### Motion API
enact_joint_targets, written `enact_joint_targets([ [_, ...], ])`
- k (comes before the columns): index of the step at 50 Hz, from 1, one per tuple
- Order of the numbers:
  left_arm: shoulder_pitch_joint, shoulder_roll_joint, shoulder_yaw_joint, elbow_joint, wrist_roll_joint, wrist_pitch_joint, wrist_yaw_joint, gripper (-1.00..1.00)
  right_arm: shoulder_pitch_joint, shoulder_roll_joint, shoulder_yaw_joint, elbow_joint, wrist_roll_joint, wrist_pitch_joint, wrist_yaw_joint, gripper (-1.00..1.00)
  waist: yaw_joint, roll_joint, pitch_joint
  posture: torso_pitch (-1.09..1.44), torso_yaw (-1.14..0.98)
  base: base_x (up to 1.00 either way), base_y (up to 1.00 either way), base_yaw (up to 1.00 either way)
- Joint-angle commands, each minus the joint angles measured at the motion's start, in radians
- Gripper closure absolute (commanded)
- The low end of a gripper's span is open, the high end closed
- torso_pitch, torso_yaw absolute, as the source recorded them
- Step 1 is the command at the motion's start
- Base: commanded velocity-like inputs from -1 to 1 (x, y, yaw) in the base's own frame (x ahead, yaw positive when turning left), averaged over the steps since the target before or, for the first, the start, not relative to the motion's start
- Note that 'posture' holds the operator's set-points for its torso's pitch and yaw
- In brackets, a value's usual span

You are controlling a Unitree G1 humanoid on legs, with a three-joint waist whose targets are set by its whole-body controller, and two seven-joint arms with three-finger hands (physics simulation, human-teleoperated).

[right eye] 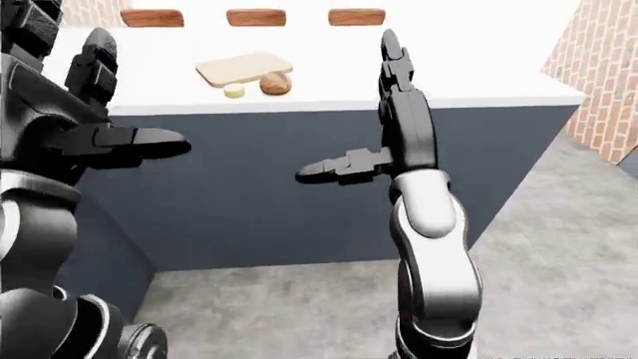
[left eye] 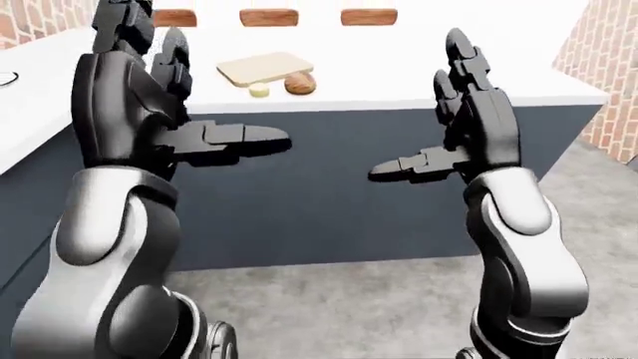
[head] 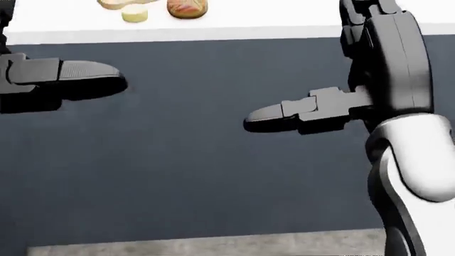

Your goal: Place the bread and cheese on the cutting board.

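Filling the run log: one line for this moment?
left robot hand open | right robot hand open | brown bread loaf, pale cheese round beside tan wooden cutting board

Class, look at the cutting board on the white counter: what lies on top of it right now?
The cutting board looks bare on top. The bread and cheese lie on the counter at its near edge; whether they touch it is unclear.

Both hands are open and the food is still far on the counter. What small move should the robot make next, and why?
Probably step closer to the counter. The bread and cheese lie beside the cutting board, not on it, and the open left hand and right hand hang short of the counter's edge, holding nothing.
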Motion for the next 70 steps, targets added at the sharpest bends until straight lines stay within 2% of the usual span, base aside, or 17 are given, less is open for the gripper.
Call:
enact_joint_targets([
  [1,-0.112,0.052,0.042,-0.001,-0.107,0.164,0.056,-1.0,-0.117,-0.028,-0.006,-0.028,-0.014,0.151,0.031,-1.0,0.0,0.001,-0.002,0.0,0.0,0.0,0.0,0.0],
  [6,-0.391,0.136,0.209,0.127,-0.276,0.29,0.166,-1.0,-0.441,-0.133,-0.052,-0.03,-0.01,0.414,0.119,-1.0,0.003,0.009,0.025,0.0,0.0,0.0,0.0,0.0],
  [13,-0.574,0.287,0.346,0.185,-0.488,0.418,0.307,-1.0,-0.562,-0.189,-0.1,-0.177,0.072,0.558,0.171,-1.0,-0.002,0.013,0.057,0.0,0.0,0.0,0.0,0.0],
  [22,-0.495,0.463,0.316,0.298,-0.846,0.249,0.553,-1.0,-0.569,-0.211,-0.12,-0.221,0.118,0.612,0.174,-1.0,-0.006,0.024,0.061,0.0,0.0,0.0,0.0,0.0],
  [24,-0.455,0.514,0.276,0.311,-0.969,0.175,0.647,-1.0,-0.547,-0.204,-0.124,-0.218,0.126,0.595,0.17,-1.0,-0.006,0.031,0.036,0.0,0.0,0.06,0.0,0.0],
  [32,-0.313,0.761,0.116,0.334,-1.246,-0.149,0.811,-1.0,-0.537,-0.203,-0.115,-0.223,0.156,0.592,0.144,-1.0,-0.001,0.009,0.066,0.0,0.0,0.25,0.0,0.0],
  [41,-0.281,0.827,0.065,0.322,-1.287,-0.233,0.851,-1.0,-0.548,-0.194,-0.119,-0.224,0.181,0.595,0.13,-1.0,-0.007,0.036,0.064,0.0,0.0,0.37,0.0,0.0],
  [43,-0.275,0.828,0.062,0.322,-1.288,-0.239,0.849,-1.0,-0.542,-0.195,-0.121,-0.223,0.185,0.59,0.127,-1.0,-0.013,0.064,0.066,0.0,0.0,0.38,0.0,0.0],
  [45,-0.263,0.821,0.057,0.321,-1.277,-0.245,0.842,-1.0,-0.539,-0.195,-0.12,-0.22,0.188,0.585,0.122,-1.0,-0.018,0.131,0.044,0.0,0.0,0.38,0.0,0.0],
  [46,-0.263,0.819,0.056,0.32,-1.277,-0.245,0.843,-1.0,-0.54,-0.195,-0.117,-0.221,0.19,0.587,0.119,-1.0,-0.008,0.098,0.061,0.0,0.0,0.38,0.0,0.0],
  [47,-0.265,0.819,0.056,0.318,-1.28,-0.243,0.845,-1.0,-0.538,-0.195,-0.117,-0.221,0.191,0.586,0.118,-1.0,-0.019,0.114,0.065,0.0,0.0,0.38,0.0,0.0],
  [55,-0.258,0.811,0.058,0.317,-1.257,-0.245,0.841,-1.0,-0.523,-0.203,-0.099,-0.217,0.2,0.572,0.107,-1.0,0.006,0.049,0.054,0.0,0.0,0.38,0.0,0.0],
  [58,-0.251,0.799,0.053,0.32,-1.234,-0.242,0.826,-1.0,-0.522,-0.2,-0.102,-0.216,0.202,0.572,0.107,-1.0,0.018,-0.005,0.042,0.0,0.0,0.38,0.0,0.0],
  [59,-0.252,0.798,0.054,0.32,-1.233,-0.24,0.825,-1.0,-0.524,-0.2,-0.104,-0.217,0.203,0.572,0.108,-1.0,0.02,-0.036,0.011,0.0,0.0,0.38,0.0,0.0],
  [60,-0.253,0.797,0.054,0.32,-1.23,-0.238,0.824,-1.0,-0.527,-0.2,-0.105,-0.218,0.203,0.575,0.107,-1.0,0.01,-0.012,0.052,0.0,0.0,0.38,0.0,0.0],
  [61,-0.253,0.795,0.055,0.32,-1.228,-0.236,0.822,-1.0,-0.526,-0.199,-0.107,-0.219,0.205,0.575,0.108,-1.0,0.021,-0.029,0.069,0.0,0.0,0.38,0.0,0.0],
  [70,-0.251,0.8,0.066,0.322,-1.227,-0.232,0.823,-1.0,-0.529,-0.193,-0.106,-0.212,0.206,0.58,0.099,-1.0,-0.005,0.039,0.053,0.0,0.0,0.31,0.0,0.0],
])
